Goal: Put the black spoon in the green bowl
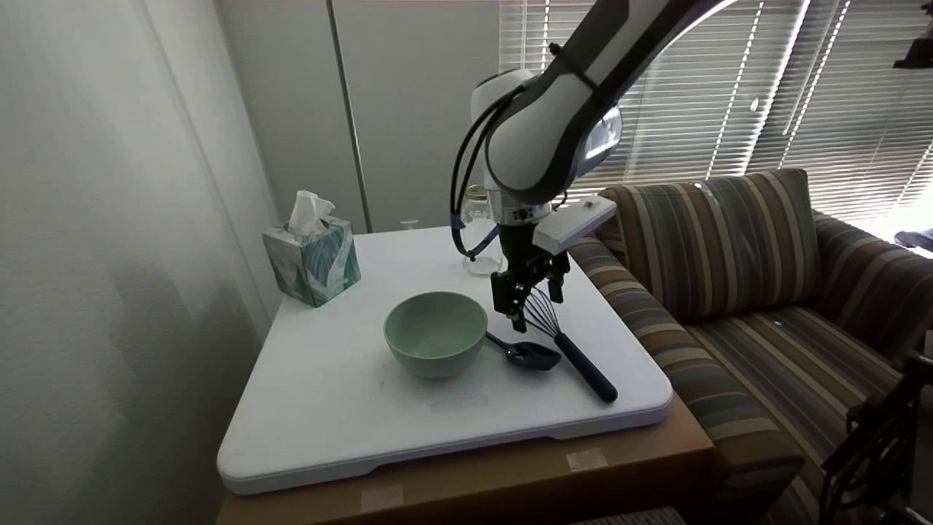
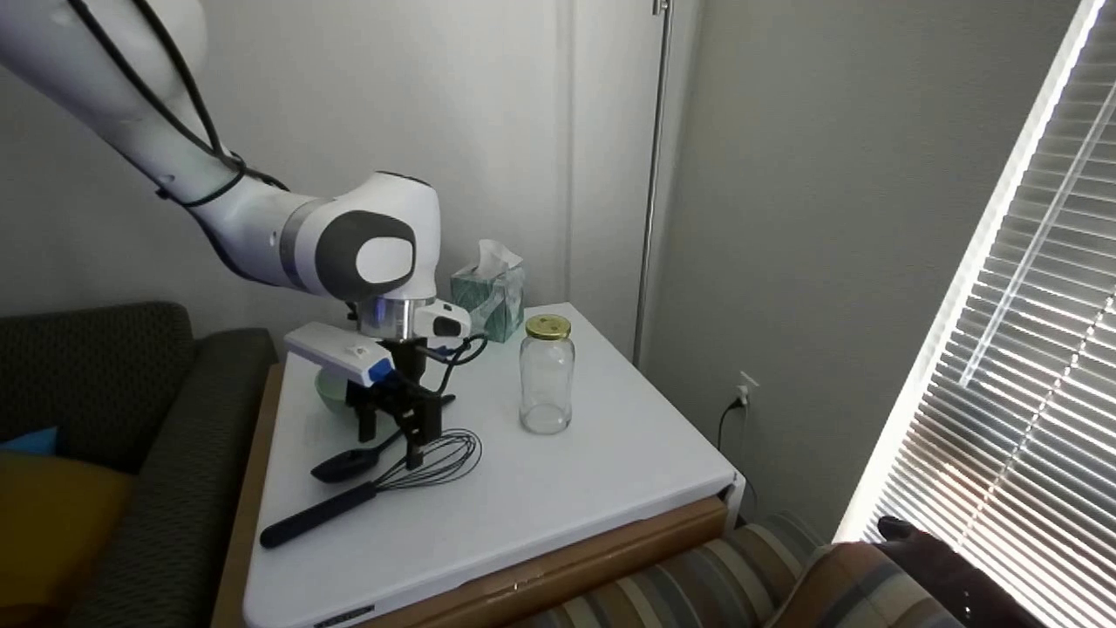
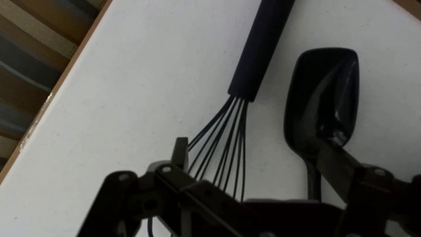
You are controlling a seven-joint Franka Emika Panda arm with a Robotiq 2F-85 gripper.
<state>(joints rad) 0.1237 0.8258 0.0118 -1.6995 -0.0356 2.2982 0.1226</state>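
The black spoon [image 1: 533,356] lies on the white table, scoop beside the whisk and handle running back past the green bowl [image 1: 437,361], whose rim hides the handle's end in that exterior view. In an exterior view, the spoon [image 2: 344,466] is partly covered by my gripper [image 2: 391,449], and the bowl [image 2: 331,391] is mostly hidden behind it. My gripper [image 1: 538,310] is open and empty above the utensils. In the wrist view my gripper [image 3: 255,148] has one finger over the whisk wires and one overlapping the neck of the spoon [image 3: 320,98]. The bowl is outside the wrist view.
A black whisk [image 3: 261,49] lies beside the spoon, also seen in an exterior view [image 1: 587,368]. A glass jar with a gold lid [image 2: 547,384] and a tissue box [image 1: 313,262] stand further back on the table [image 1: 328,415]. A striped sofa [image 1: 700,292] borders one table edge.
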